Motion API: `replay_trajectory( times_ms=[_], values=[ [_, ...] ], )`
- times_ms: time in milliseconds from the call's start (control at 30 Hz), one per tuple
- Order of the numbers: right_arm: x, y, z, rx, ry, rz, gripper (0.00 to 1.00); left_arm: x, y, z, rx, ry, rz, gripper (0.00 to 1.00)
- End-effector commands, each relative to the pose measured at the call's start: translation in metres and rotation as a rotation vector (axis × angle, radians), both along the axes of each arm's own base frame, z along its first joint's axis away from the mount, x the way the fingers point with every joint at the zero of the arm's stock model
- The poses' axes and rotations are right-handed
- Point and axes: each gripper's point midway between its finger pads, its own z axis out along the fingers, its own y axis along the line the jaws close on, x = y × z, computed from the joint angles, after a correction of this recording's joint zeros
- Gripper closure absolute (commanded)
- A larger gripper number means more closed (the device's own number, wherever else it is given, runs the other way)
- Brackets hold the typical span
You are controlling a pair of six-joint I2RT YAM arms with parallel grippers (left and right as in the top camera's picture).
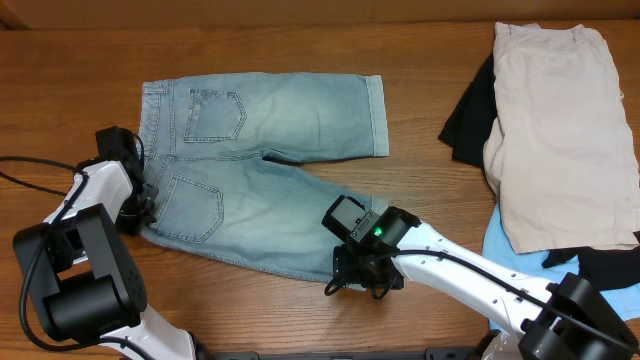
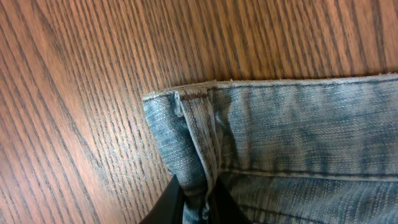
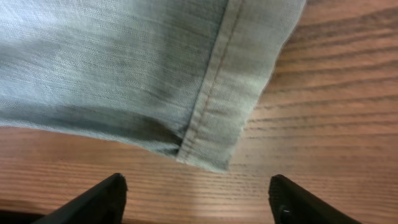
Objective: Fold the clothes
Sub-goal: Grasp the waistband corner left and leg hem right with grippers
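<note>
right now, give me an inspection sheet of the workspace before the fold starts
surface: wooden table, grain bare around the clothes
job's things: denim shorts spread flat with the back pockets up and the legs splayed to the right; beige shorts lie on top of a black garment and a sky-blue garment at the right edge
clutter: nothing seen
grippers: left gripper is shut on the denim shorts at a waistband corner; right gripper is open, its fingers either side of the near leg's hem corner, not yet on it
cables: black cable runs from the left arm off the left edge
surroundings: nothing seen beyond the table
</note>
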Motion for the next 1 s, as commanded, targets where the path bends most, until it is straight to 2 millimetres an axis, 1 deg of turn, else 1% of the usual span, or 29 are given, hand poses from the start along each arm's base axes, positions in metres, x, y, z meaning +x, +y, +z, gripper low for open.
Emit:
replay_trajectory(
  times_ms=[0,133,200,333,433,467,500,567,600,633,700,733,767,800,900,967],
  values=[
    [-0.002,-0.006,-0.011,-0.015,-0.009,-0.002,0.29,-0.021,-0.008,-0.032,-0.065,0.091,0.008,0.91],
    [-0.007,-0.012,-0.028,-0.015,-0.007,-0.002,0.34,-0.02,-0.01,-0.033,-0.073,0.089,0.008,0.9],
    [-0.01,-0.013,-0.034,-0.003,-0.003,-0.002,0.39,-0.02,-0.01,-0.033,-0.072,0.088,0.008,0.9],
    [-0.007,-0.01,-0.039,0.021,-0.025,0.005,0.46,-0.02,-0.009,-0.033,-0.071,0.086,0.008,0.9],
    [-0.002,-0.007,-0.04,0.032,-0.052,0.037,0.46,-0.02,-0.009,-0.033,-0.071,0.088,0.007,0.9],
    [-0.001,-0.006,-0.04,0.038,-0.059,0.053,0.49,-0.02,-0.009,-0.033,-0.072,0.089,0.001,0.89],
    [0.0,-0.005,-0.039,0.042,-0.063,0.063,0.54,-0.02,-0.009,-0.033,-0.073,0.091,-0.008,0.89],
    [0.001,-0.004,-0.039,0.047,-0.07,0.079,0.71,-0.019,-0.009,-0.033,-0.073,0.094,-0.027,0.89],
    [0.002,-0.003,-0.039,0.052,-0.075,0.087,0.77,-0.019,-0.009,-0.033,-0.074,0.098,-0.038,0.89],
    [0.003,-0.002,-0.039,0.059,-0.082,0.104,0.78,-0.019,-0.009,-0.033,-0.075,0.101,-0.048,0.9],
    [0.004,0.001,-0.039,0.07,-0.09,0.134,0.78,-0.019,-0.009,-0.033,-0.079,0.116,-0.087,0.96],
    [0.003,0.002,-0.038,0.08,-0.089,0.154,0.81,-0.02,-0.009,-0.033,-0.084,0.13,-0.122,0.96],
    [0.003,0.002,-0.038,0.082,-0.09,0.163,0.87,-0.02,-0.01,-0.032,-0.09,0.143,-0.155,0.96],
    [0.003,0.002,-0.038,0.08,-0.09,0.162,0.96,-0.022,-0.011,-0.032,-0.097,0.156,-0.179,0.96],
    [0.008,-0.003,-0.035,0.07,-0.081,0.129,0.96,-0.025,-0.012,-0.031,-0.11,0.185,-0.218,0.96],
    [0.02,-0.01,-0.024,0.064,-0.075,0.057,0.96,-0.025,-0.013,-0.027,-0.12,0.198,-0.235,0.96]
  ],
)
